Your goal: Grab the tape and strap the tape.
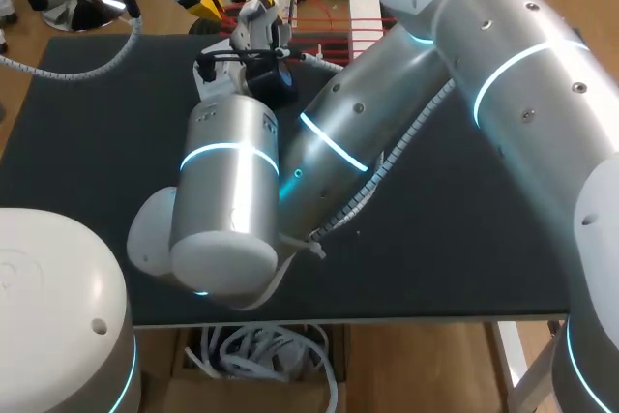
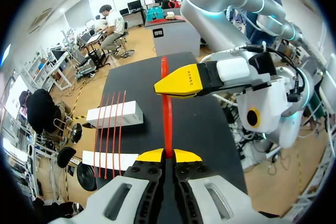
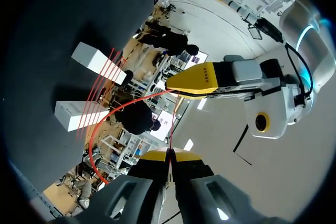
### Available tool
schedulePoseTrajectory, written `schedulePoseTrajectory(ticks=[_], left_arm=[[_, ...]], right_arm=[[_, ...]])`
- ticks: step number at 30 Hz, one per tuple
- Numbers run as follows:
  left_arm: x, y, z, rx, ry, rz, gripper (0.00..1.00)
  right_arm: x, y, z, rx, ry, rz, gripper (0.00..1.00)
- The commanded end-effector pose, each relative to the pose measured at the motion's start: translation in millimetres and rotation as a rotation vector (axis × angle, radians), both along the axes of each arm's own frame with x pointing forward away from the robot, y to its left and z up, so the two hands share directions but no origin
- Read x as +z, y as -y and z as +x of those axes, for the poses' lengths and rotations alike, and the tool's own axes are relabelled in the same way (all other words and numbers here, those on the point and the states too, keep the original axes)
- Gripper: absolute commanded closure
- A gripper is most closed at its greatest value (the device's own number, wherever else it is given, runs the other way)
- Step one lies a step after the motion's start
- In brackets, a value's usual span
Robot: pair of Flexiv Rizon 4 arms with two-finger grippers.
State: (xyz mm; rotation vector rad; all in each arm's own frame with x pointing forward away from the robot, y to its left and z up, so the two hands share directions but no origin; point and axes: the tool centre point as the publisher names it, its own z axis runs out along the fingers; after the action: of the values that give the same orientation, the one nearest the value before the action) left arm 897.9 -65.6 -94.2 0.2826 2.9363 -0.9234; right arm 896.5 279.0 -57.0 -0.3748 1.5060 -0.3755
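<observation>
A desk [image 1: 464, 249] with a flat, matte black top carries everything here. Its surface is plain and dark from the near edge to the far one. Two long white rectangular blocks lie directly on it towards the far edge. One block [image 2: 131, 113] and its twin [image 2: 89, 159] are set parallel and apart, with a bare band of black top between them. Four thin red tape strips [image 2: 107, 135] run side by side across both blocks and bridge that gap (whether their ends touch the desk cannot be told). From the head view only one block shows plainly, close to the far edge.
</observation>
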Motion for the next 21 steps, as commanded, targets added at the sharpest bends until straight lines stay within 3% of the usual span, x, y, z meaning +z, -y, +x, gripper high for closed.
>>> schedulePoseTrajectory(ticks=[1,21], left_arm=[[0.8,-0.5,-0.2,0.0,-0.002,0.003,1.0],[0.8,-0.5,-0.2,0.0,-0.002,0.003,1.0]], right_arm=[[1.0,2.5,-0.9,0.003,-0.005,-0.002,1.0],[2.9,2.7,-2.1,0.0,-0.008,0.012,1.0]])
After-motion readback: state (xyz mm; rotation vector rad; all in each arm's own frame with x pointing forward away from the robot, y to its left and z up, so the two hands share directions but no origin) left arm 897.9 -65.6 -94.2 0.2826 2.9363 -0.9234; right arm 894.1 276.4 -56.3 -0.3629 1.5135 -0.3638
